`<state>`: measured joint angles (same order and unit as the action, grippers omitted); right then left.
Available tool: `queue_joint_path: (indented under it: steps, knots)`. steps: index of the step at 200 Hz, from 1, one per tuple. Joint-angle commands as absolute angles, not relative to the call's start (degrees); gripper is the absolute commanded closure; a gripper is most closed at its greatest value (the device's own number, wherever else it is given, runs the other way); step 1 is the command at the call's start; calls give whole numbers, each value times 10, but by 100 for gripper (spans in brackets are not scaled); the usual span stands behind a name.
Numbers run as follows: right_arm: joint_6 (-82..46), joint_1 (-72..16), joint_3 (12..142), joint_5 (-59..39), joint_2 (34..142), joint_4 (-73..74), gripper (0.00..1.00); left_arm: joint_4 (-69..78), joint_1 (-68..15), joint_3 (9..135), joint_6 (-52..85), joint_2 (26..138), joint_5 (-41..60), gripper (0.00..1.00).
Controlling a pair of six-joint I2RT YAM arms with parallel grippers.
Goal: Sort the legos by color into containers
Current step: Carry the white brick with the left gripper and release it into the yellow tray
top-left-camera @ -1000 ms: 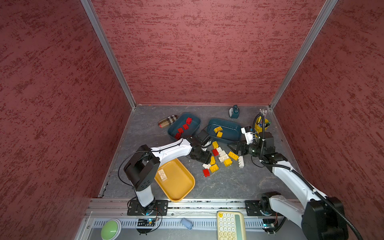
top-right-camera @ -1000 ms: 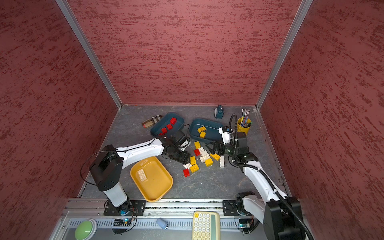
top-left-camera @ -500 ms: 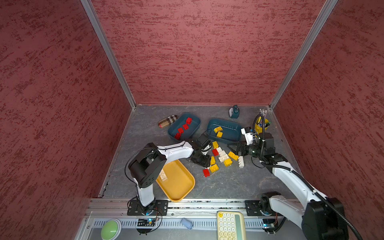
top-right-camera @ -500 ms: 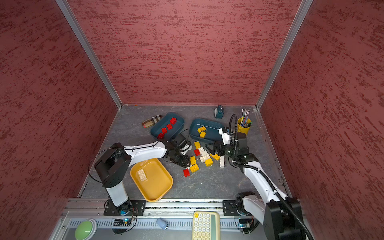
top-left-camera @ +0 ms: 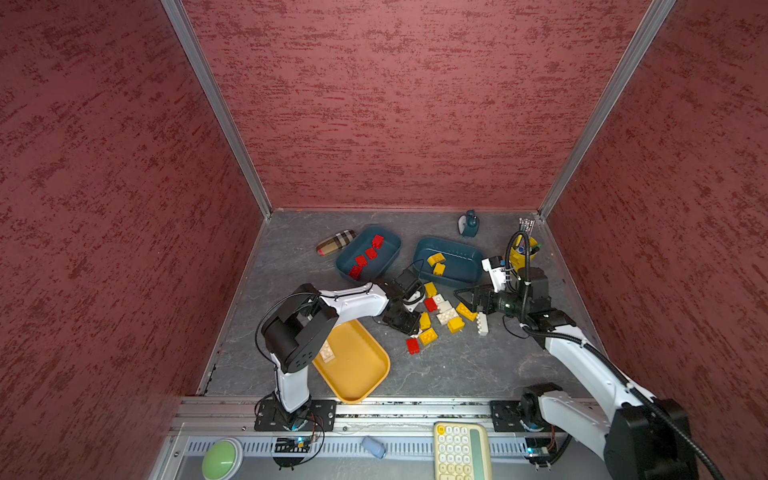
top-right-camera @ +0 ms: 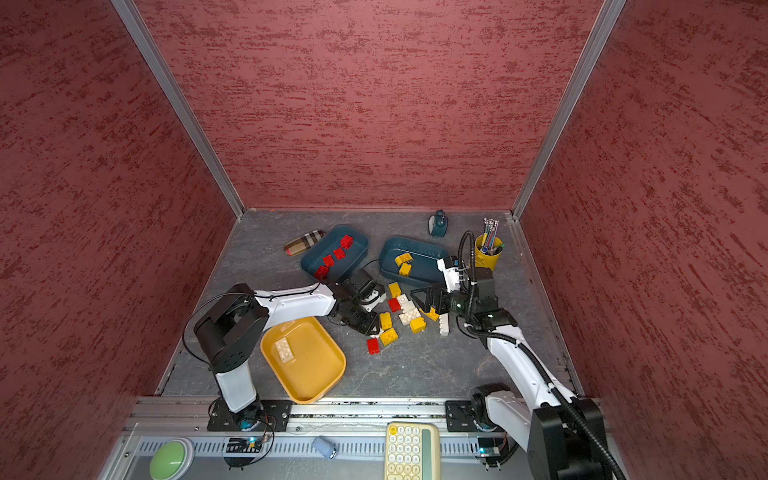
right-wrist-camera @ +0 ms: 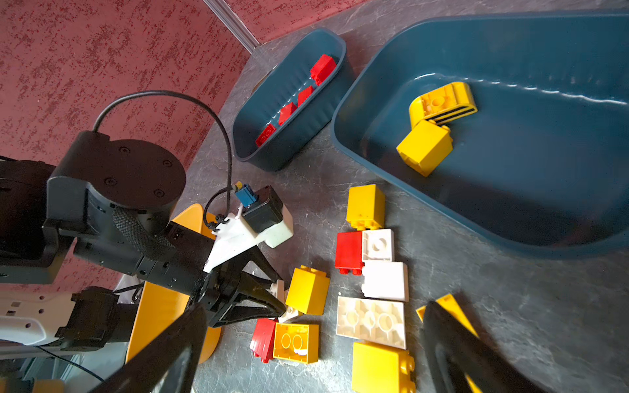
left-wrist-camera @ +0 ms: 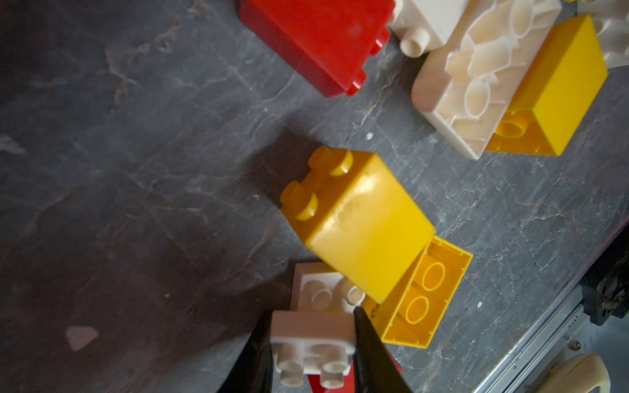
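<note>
**White brick pinched by the left gripper**

A small white brick is squeezed between the two black fingers of the left gripper. This grip is seen well only in the left wrist view. In both top views it is mostly hidden under the gripper's own body.

Just past the fingertips a second white brick is seen, touching a square yellow brick. A hollow yellow brick lies upside down right beside the fingers. A bit of a red brick shows under the held one.

The right gripper is spread wide apart. The loose legos, red, yellow and white, are scattered between the two grippers.

Two teal trays are set past both grippers, toward the back wall. Red bricks lie in the red-brick tray, nearer the left gripper. Yellow bricks lie in the yellow-brick tray, nearer the right gripper. Black stripes on a curved yellow brick in that tray are shown only by the right wrist view.

The mustard tray is placed to the left of the left gripper, beside its arm. One oblong white brick lies in it and is seen whole in a top view. The same brick is partly covered by the left arm in a top view.

The keys on the keypad are too small to be read. Any letters on the brick studs are too blurred to be told.
</note>
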<state>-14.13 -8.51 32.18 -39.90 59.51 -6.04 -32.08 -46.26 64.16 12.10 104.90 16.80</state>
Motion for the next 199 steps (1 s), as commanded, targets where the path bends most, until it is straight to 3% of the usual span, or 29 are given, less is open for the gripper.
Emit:
queue_joint_path:
  steps: [1,67,132,199]
  knots:
    - [-139,-83,317,-410,586,-58,1,-344,-458,647,113,1032,174,68]
    - [-144,-83,319,-417,592,-48,1,-495,-445,711,126,984,128,66]
    - [-161,-97,316,-443,605,-12,1,-652,-376,648,261,808,75,68]
    - [-162,-115,325,-438,637,2,1,-599,-274,510,339,753,47,73]
